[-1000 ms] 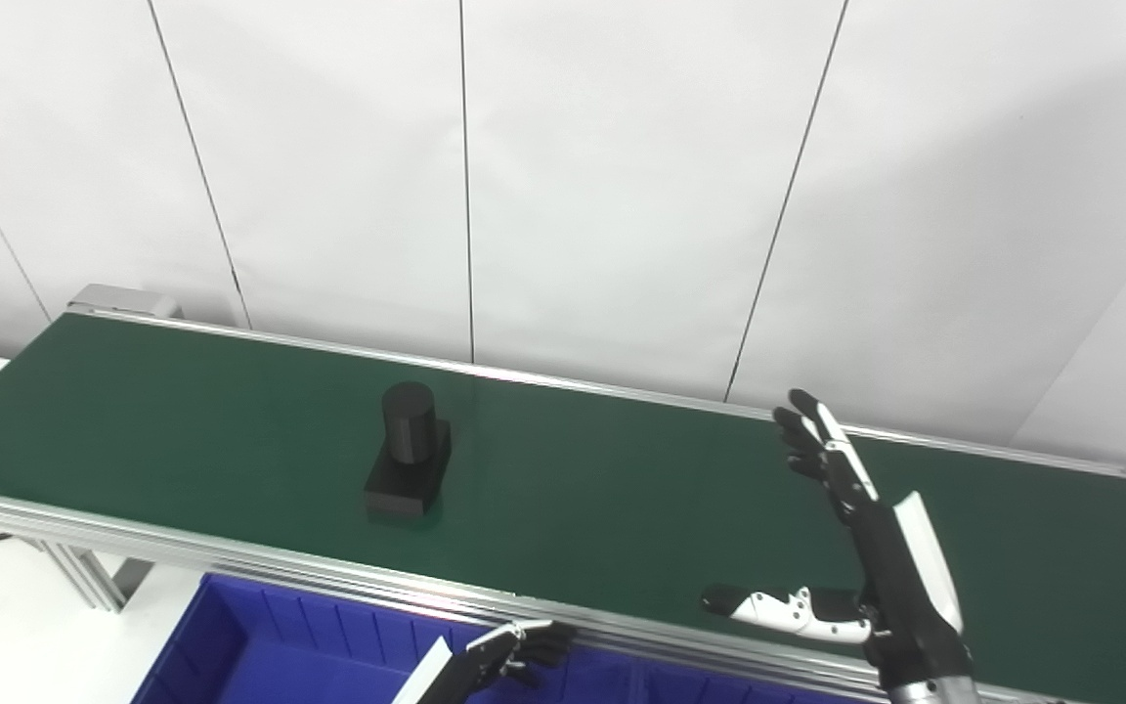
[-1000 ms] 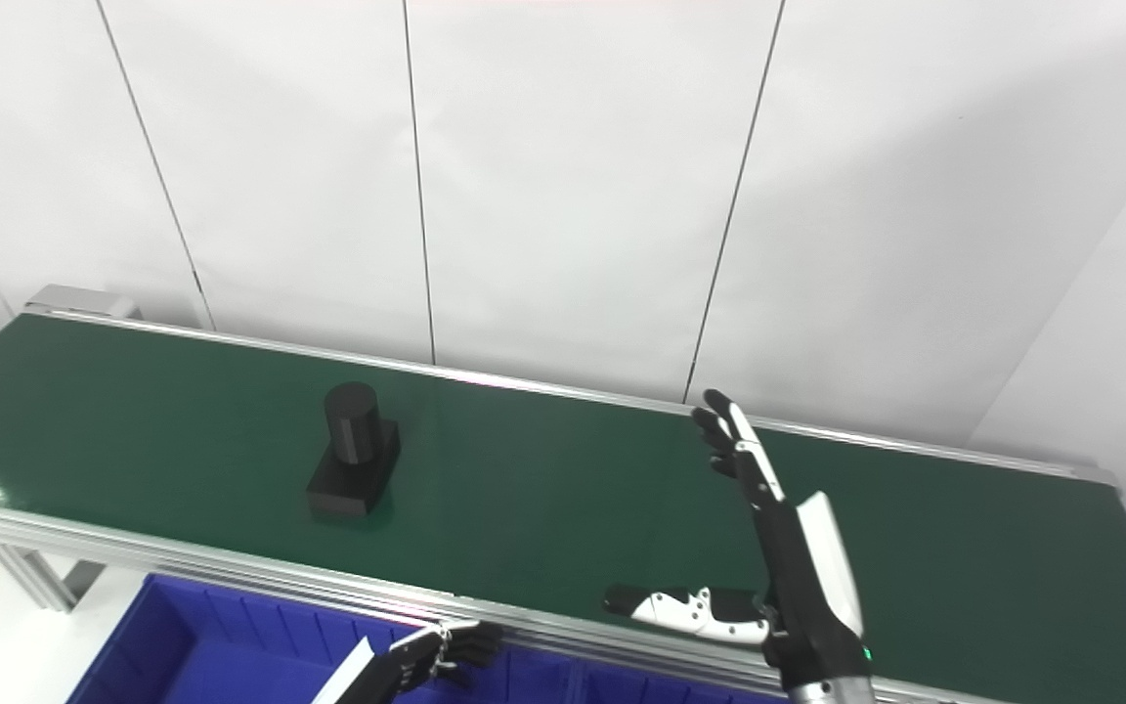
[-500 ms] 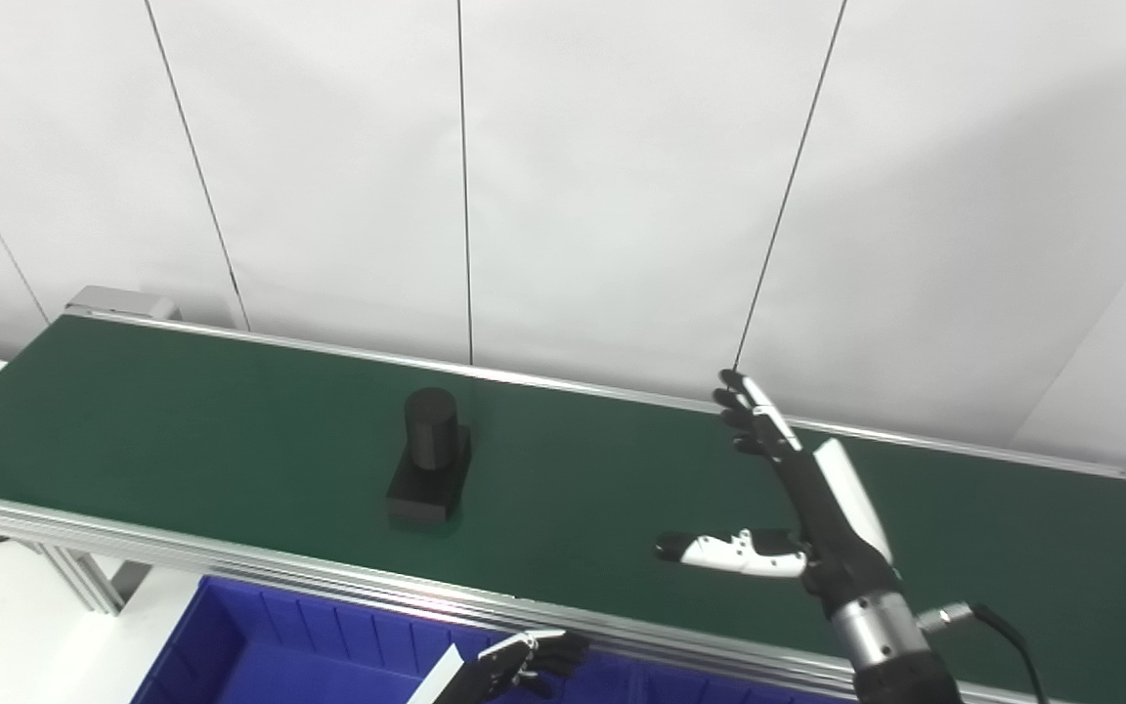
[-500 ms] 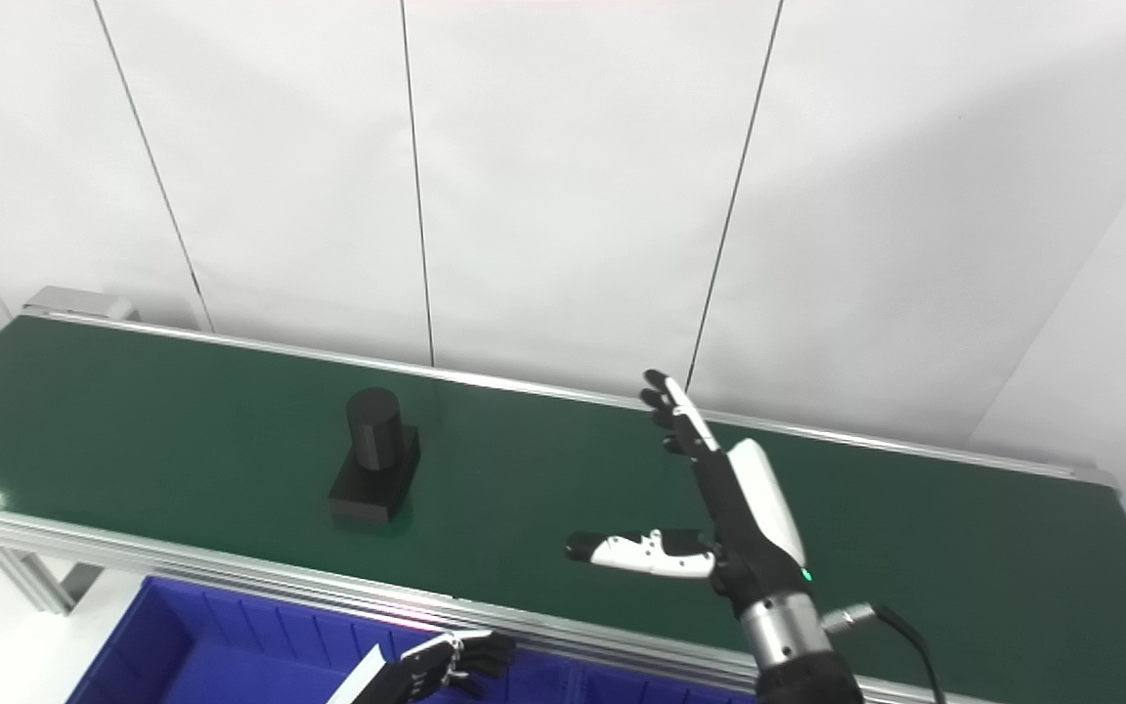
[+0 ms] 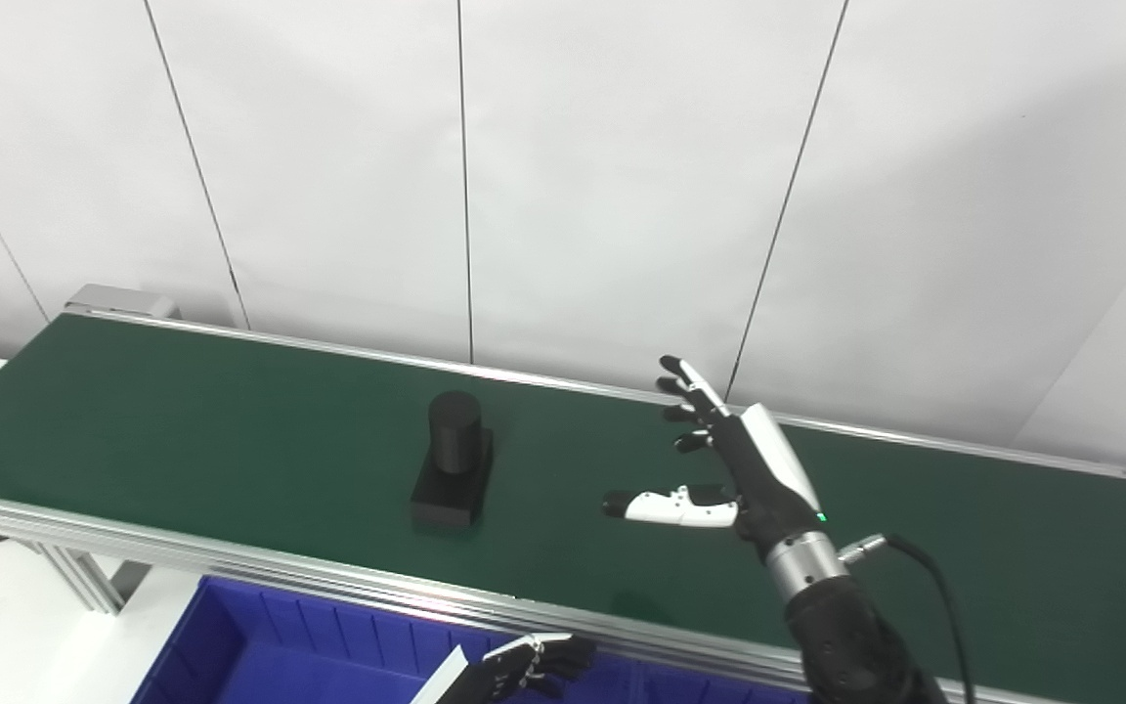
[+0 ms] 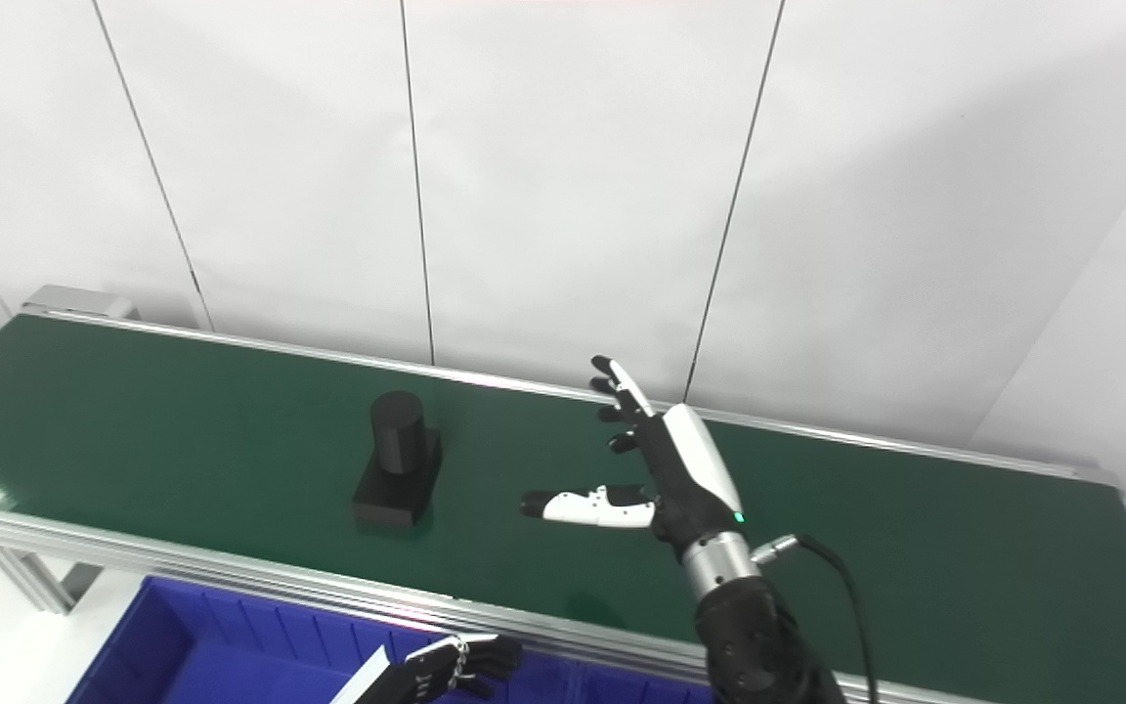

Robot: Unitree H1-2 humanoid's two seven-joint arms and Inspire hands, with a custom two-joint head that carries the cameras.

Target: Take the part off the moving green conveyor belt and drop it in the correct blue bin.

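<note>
In the left eye view, the black part (image 5: 453, 460) — a cylinder upright on a square base — stands on the green conveyor belt (image 5: 182, 411), about midway between its front and back rails. The right hand (image 5: 719, 460) hovers over the belt to the part's right, well apart from it, fingers spread, thumb pointing toward the part, holding nothing.

In the right eye view, the left hand (image 6: 455, 667) shows at the bottom edge over the blue bin (image 6: 192, 655) — fingers curled, whether on anything cannot be told.
</note>
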